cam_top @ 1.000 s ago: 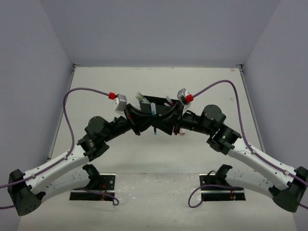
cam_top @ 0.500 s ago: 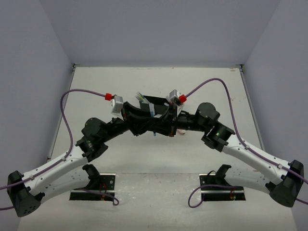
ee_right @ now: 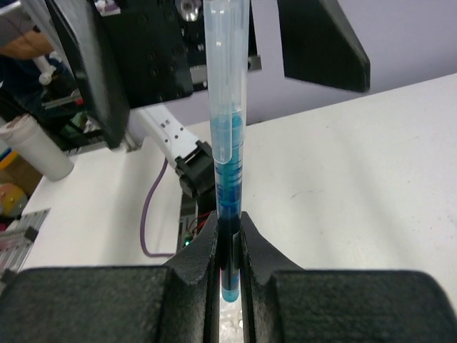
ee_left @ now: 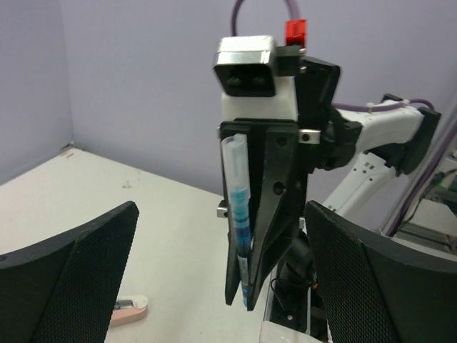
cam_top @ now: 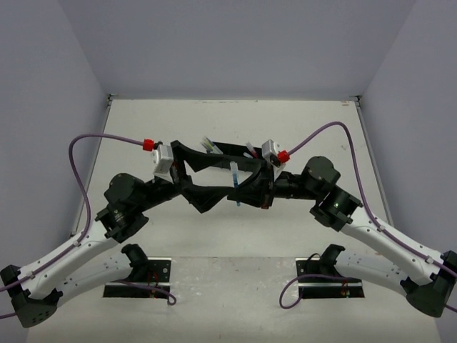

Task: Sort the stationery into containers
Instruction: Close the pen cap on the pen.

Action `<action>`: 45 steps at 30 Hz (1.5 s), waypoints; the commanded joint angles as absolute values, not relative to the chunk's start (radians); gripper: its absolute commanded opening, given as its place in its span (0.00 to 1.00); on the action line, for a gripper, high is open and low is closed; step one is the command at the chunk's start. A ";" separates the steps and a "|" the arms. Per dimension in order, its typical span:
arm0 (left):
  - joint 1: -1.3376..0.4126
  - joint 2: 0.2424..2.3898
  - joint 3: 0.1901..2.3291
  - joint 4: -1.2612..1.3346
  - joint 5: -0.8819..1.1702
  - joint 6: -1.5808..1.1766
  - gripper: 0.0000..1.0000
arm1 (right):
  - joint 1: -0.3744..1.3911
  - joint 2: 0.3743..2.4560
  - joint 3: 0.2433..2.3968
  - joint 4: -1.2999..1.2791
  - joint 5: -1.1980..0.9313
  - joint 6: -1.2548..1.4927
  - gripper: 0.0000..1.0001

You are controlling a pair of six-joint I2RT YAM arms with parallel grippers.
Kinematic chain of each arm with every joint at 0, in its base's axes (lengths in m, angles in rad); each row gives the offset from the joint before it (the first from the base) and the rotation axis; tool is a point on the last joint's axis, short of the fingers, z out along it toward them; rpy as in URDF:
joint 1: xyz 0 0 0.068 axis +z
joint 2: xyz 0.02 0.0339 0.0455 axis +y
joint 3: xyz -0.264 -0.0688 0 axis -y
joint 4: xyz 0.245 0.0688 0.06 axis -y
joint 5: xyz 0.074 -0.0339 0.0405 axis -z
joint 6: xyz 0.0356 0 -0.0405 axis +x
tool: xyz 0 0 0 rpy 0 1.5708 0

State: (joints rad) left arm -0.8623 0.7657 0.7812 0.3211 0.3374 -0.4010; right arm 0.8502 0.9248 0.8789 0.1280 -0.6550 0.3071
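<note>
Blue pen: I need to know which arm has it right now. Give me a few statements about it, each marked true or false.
1. The right pincer is shut on the blue pen. True.
2. The left pincer grips the pen too. False: its fingers stand wide apart on either side of the pen and do not touch it.
3. The pen lies flat on the table. False: it is held upright above the table.
4. A pinkish eraser lies on the table. True.
</note>
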 commanded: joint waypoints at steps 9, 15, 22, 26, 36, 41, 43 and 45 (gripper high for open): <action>-0.862 0.869 0.900 0.406 0.434 -0.382 0.73 | 0.850 0.914 0.861 0.077 -0.811 0.218 0.00; -0.862 0.911 0.884 0.493 0.451 -0.430 0.53 | 0.850 0.907 0.849 0.073 -0.796 0.213 0.00; -0.862 0.896 0.829 0.520 0.489 -0.456 0.05 | 0.848 0.888 0.854 0.074 -0.752 0.224 0.00; -0.862 0.904 0.791 0.536 0.565 -0.478 0.00 | 0.850 0.876 0.886 0.069 -0.697 0.246 0.00; -0.864 0.955 0.714 0.589 0.569 -0.566 0.00 | 0.850 0.883 1.029 0.011 -0.618 0.257 0.00; -0.865 1.012 0.741 0.505 0.544 -0.589 0.00 | 0.849 0.893 1.105 -0.041 -0.516 0.236 0.00; -0.864 1.026 0.740 0.468 0.524 -0.592 0.00 | 0.850 0.883 1.116 -0.041 -0.482 0.214 0.00; -0.864 1.033 0.734 0.447 0.514 -0.597 0.00 | 0.849 0.882 1.139 -0.044 -0.437 0.206 0.00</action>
State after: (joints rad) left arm -0.8526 0.9766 0.7766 0.6817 0.4555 -0.5684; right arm 0.8539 0.9116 0.9934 -0.2406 -0.5866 0.2322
